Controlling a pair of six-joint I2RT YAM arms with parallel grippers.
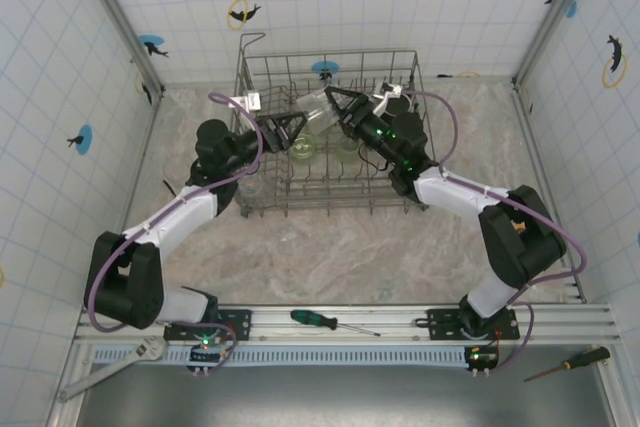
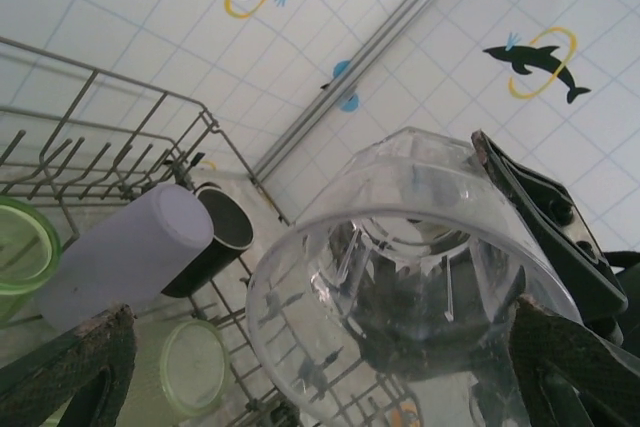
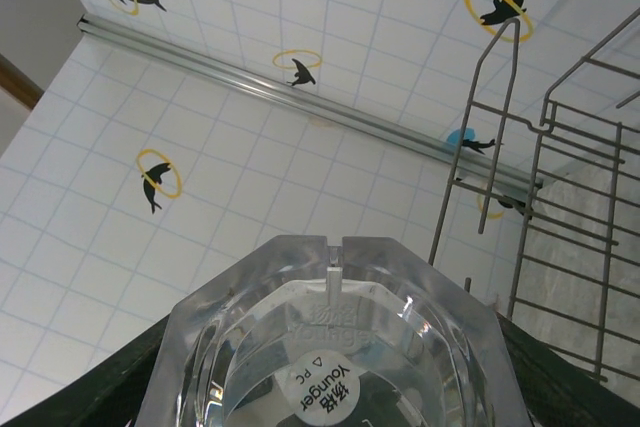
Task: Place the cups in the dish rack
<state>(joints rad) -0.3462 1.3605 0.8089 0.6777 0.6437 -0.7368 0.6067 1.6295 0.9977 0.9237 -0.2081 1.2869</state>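
With my right fingers [image 2: 535, 212] clamped on the clear cup [image 2: 400, 277] above the dish rack [image 1: 300, 56] and my left fingers [image 2: 70, 372] spread wide off it, I'd tip it mouth-down and lower slowly between free tines (clear of the green cup [image 1: 305, 148] below).

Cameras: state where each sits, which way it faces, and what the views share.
Top external: above and behind the arm bases, looking down on the rack and both arms; left hand and right hand meet at a clear cup.
Left wrist: on the left arm, facing across the rack to the wall; own fingers at the bottom corners, the cup's mouth ahead.
Right wrist: on the right arm, tilted up at the wall and rack corner; own fingers flank the cup's base.
Shared: clear cup and rack, in all three.
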